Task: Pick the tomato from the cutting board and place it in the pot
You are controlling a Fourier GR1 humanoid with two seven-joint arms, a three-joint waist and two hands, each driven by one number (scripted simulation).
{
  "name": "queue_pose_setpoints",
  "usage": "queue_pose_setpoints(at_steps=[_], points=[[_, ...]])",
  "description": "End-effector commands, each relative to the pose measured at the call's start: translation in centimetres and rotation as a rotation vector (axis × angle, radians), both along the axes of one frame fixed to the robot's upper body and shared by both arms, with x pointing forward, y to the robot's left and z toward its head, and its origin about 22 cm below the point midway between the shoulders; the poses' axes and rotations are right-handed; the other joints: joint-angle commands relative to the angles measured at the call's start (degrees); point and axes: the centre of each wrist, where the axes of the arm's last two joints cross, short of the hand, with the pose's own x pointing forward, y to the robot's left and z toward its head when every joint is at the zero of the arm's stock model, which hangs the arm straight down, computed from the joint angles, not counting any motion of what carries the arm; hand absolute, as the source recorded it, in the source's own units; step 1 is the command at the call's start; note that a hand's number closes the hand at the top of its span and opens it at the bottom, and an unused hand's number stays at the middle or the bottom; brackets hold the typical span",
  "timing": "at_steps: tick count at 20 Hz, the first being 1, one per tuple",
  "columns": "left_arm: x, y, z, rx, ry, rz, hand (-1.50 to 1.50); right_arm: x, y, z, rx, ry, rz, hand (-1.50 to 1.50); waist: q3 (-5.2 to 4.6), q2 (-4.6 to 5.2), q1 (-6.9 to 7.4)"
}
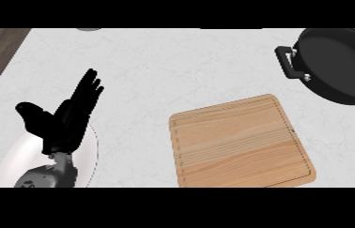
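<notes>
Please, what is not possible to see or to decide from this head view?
Tomato: it shows nowhere, neither on the cutting board nor in the visible part of the pot.
Pot: the right edge cuts it off, so part of its inside is unseen.
Right hand: not in view.
Pale round shape below the left hand: partly covered by the forearm and cut by the lower edge; unclear what it is.
Grey thing: cut off at the top edge.

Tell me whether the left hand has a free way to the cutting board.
Probably yes: the open left hand sits left of the cutting board, with only bare counter between them.
</notes>
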Motion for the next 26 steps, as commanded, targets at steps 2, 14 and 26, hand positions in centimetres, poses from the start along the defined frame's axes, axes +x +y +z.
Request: queue_pose_setpoints(at_steps=[2, 14, 26], points=[[0.2, -0.4, 0.6, -0.002, 0.002, -0.015, 0.0, 0.5, 0.1, 4.9, 0.025, -0.13, 0.092, 1.5, -0.01, 0.1, 0.51], [0.9, -2.3, 0.0, -0.004, -0.02, -0.037, 0.0, 10.0, 5.7, 6.8, 0.129, -0.072, 0.012, 1.5, -0.05, 0.49, 2.01], [0.3, -1.5, -0.1, -0.003, -0.013, -0.019, 0.0, 16.1, 7.0, -0.4, 0.04, 0.112, 0.087, 1.5, 0.03, 0.55, 1.83]])
